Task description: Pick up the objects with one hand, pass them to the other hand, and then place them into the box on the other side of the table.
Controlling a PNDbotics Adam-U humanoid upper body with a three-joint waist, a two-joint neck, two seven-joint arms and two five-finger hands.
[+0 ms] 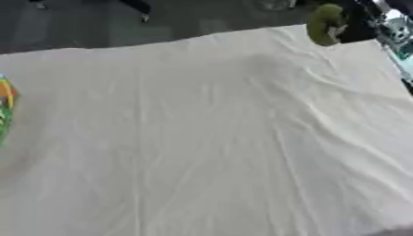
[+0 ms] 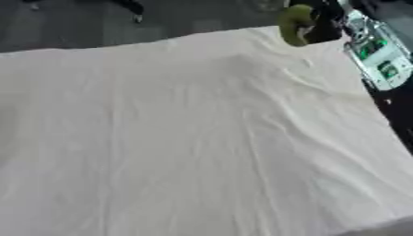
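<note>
A yellow-green, rounded object hangs over the far right corner of the white-clothed table. My right hand comes in from the upper right corner, black, with its fingers curled round the object's right side. Just right of it is my right arm, white with teal and green patches. The whole scene is blurred, so the object's exact shape is unclear. My left hand shows in neither view.
Colourful things, orange, yellow and green, peek in at the left edge of the left eye view. Dark floor lies beyond the table's far edge. The cloth is wrinkled towards the right side.
</note>
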